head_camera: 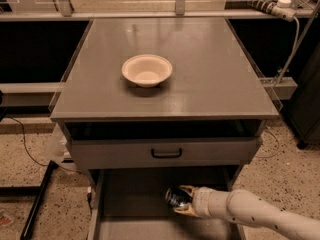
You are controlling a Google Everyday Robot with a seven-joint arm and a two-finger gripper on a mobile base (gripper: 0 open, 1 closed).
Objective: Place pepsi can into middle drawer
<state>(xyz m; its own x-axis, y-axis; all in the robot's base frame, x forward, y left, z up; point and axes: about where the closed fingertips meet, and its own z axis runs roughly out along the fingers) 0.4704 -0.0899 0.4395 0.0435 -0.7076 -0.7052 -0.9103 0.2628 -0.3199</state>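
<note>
The pepsi can [176,197] is small, dark blue and shiny, lying on its side with its end turned to the left. My gripper [183,200] is shut on it, reaching in from the lower right on a white arm [255,215]. The can hangs low over the middle drawer [131,199], which is pulled out below the cabinet and shows a flat grey floor with thin side walls. Can and gripper are in the right half of the drawer, near its back. I cannot tell whether the can touches the floor.
A cream bowl [147,70] sits on the grey cabinet top [200,64]. The top drawer front [125,153] with its black handle [166,153] stands just above the open drawer. A black cable [30,156] lies on the speckled floor at left.
</note>
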